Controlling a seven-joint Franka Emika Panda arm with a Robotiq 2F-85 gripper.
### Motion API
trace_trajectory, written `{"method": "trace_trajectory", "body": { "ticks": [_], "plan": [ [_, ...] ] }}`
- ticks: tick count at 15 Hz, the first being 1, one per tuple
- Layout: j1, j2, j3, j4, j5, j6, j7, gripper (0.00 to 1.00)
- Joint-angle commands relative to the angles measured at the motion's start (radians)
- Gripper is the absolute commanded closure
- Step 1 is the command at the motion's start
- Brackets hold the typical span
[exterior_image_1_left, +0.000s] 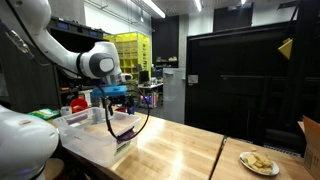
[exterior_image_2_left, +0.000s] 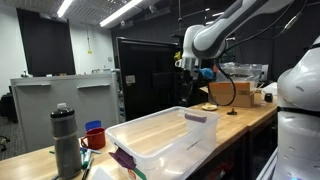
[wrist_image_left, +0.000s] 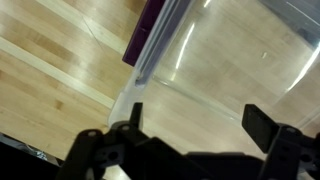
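- Bin (exterior_image_2_left: 170, 152): one, clear plastic and without a lid. It stood on the table (exterior_image_1_left: 190, 150), and it is the landmark for the entries below.
- Handling of the bin: we judged it light, thin-walled and likely to flex. Its sides looked smooth and slippery. It did not seem fragile, though it could tip if lifted by one end.
- Where to take hold: we judged the rim best, at a short end by a handle, where the plastic looked stiffest. The wrist view showed such an end (wrist_image_left: 150, 70).
- Handles (exterior_image_2_left: 200, 117): two, purple, one at each short end of the bin.
- Gripper (exterior_image_1_left: 118, 102): one, hanging above the bin and apart from it. The fingers (wrist_image_left: 262, 125) were spread wide and held nothing.
- Bottle (exterior_image_2_left: 66, 140): one, dark, just beside the bin.
- Cup (exterior_image_2_left: 95, 139): one, red, beside the bin by the bottle. We could not tell what the blue thing behind it was.
- Plate (exterior_image_1_left: 258, 163): one, with food on it, well apart from the bin.
- Box (exterior_image_2_left: 230, 93): one, cardboard, beyond the bin's far end.
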Motion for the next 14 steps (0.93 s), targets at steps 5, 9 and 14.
{"method": "trace_trajectory", "body": {
  "ticks": [5, 9, 14],
  "plan": [
    [-0.078, 0.09, -0.024, 0.026, 0.058, 0.074, 0.03, 0.0],
    [-0.09, 0.173, -0.047, 0.064, 0.115, 0.07, 0.026, 0.0],
    [-0.102, 0.263, -0.054, 0.111, 0.161, 0.055, 0.01, 0.0]
  ]
}}
